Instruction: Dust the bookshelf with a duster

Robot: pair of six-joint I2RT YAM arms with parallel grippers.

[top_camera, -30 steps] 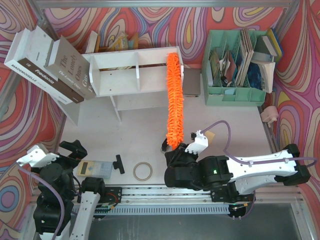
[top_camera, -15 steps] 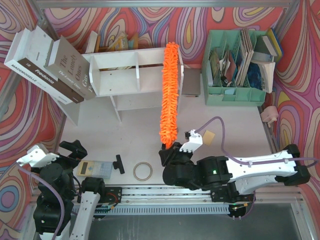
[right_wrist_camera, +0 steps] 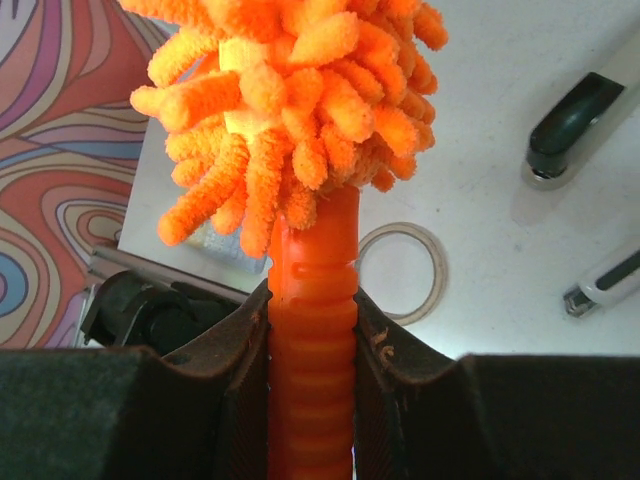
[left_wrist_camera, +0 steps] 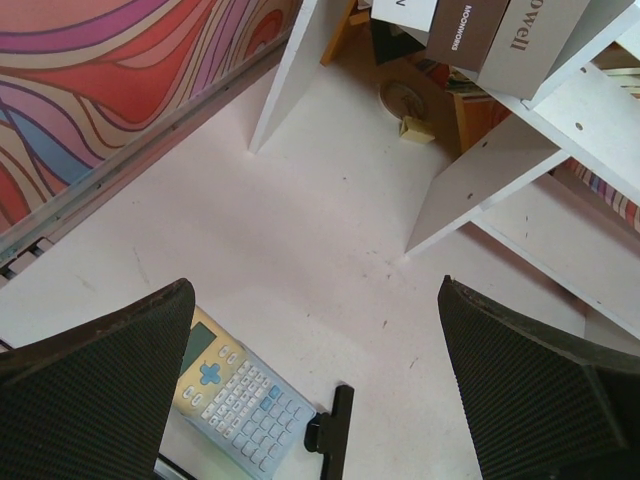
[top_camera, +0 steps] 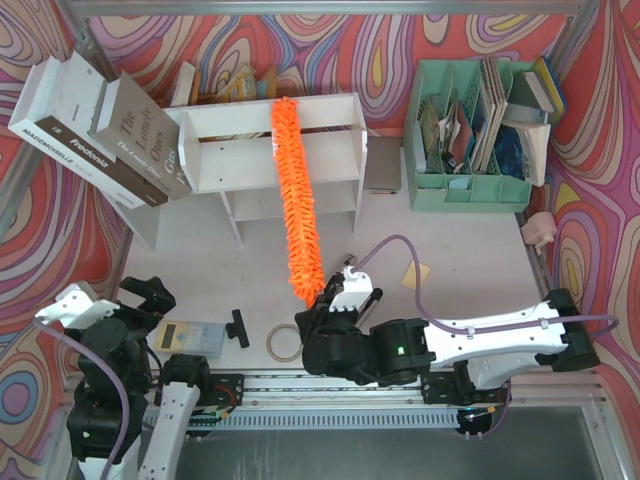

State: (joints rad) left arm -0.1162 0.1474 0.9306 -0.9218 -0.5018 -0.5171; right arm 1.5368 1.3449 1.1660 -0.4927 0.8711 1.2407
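Observation:
The white bookshelf (top_camera: 240,150) stands at the back left, and its panels (left_wrist_camera: 500,170) also show in the left wrist view. The fluffy orange duster (top_camera: 297,205) slants from the shelf's top edge near its middle down toward the front. My right gripper (top_camera: 320,303) is shut on the duster's ribbed orange handle (right_wrist_camera: 310,330), with the fluffy head (right_wrist_camera: 300,90) just above the fingers. At the front left my left gripper (top_camera: 150,296) hangs open over the table, its fingers (left_wrist_camera: 110,380) wide apart and holding nothing.
Large books (top_camera: 90,125) stand on top of the shelf's left end. A mint green file organiser (top_camera: 470,185) stands at the back right. A calculator (top_camera: 188,337), a black clip (top_camera: 238,328) and a tape ring (top_camera: 270,343) lie near the front edge. A yellow note (top_camera: 415,272) lies to the right.
The duster has swept left along the shelf, from its right end to near its middle. The right arm moved left with it. The left arm has barely moved.

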